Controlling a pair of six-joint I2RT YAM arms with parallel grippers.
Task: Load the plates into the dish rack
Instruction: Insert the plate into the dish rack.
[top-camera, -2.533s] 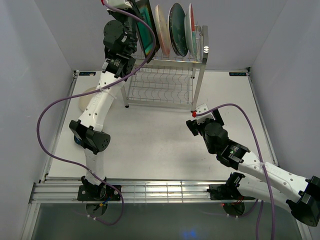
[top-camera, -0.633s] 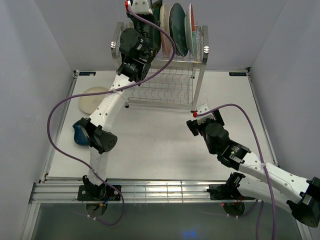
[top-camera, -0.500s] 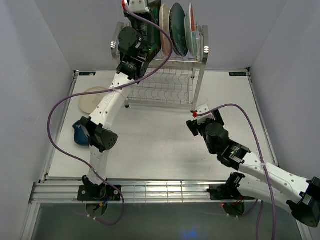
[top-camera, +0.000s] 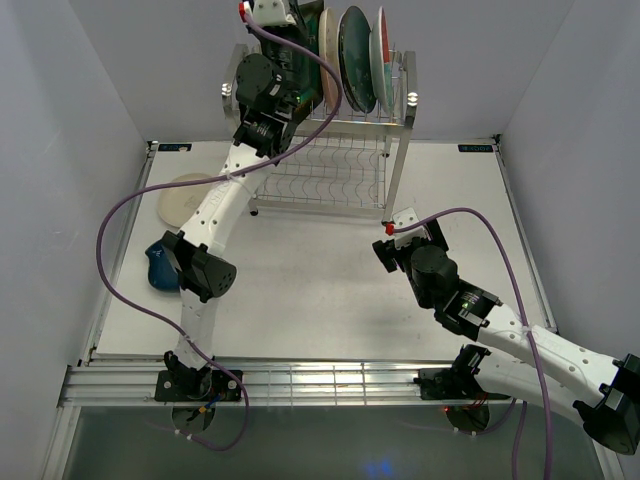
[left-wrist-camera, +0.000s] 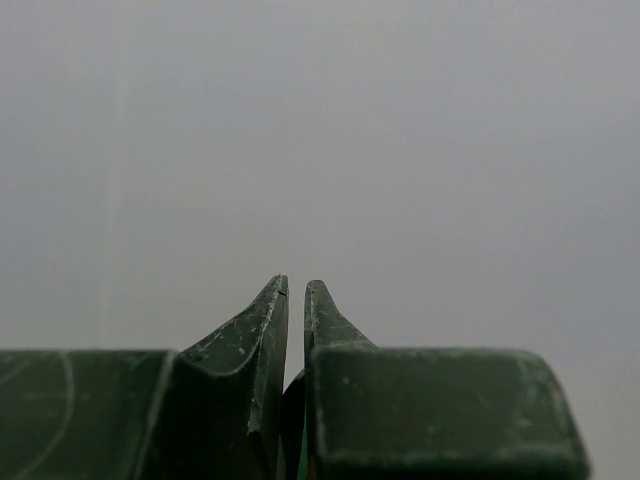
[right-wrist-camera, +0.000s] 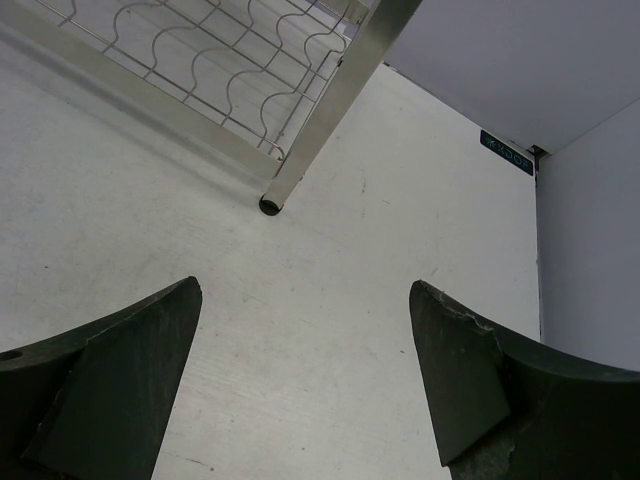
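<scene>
My left gripper (top-camera: 297, 28) is raised at the left end of the dish rack's (top-camera: 330, 170) top tier. Its fingers (left-wrist-camera: 262, 330) are shut on the edge of the square green plate (top-camera: 309, 50), which stands on edge beside the pink-and-cream plate (top-camera: 327, 55). A green sliver of the plate (left-wrist-camera: 300, 455) shows between the jaws. A dark teal plate (top-camera: 355, 45) and a red-and-teal plate (top-camera: 380, 50) stand further right. A cream plate (top-camera: 185, 195) and a dark blue plate (top-camera: 155, 265) lie on the table at left. My right gripper (right-wrist-camera: 305, 330) is open and empty over the table.
The rack's front right leg (right-wrist-camera: 330, 100) stands just ahead of my right gripper (top-camera: 400, 225). The rack's lower shelf (right-wrist-camera: 230, 60) holds nothing. The left arm's elbow (top-camera: 200, 272) partly covers the dark blue plate. Grey walls close in on three sides.
My left arm has moved slightly right, still holding the green plate at the left end of the top tier beside the pink-and-cream plate. The right arm has not moved.
</scene>
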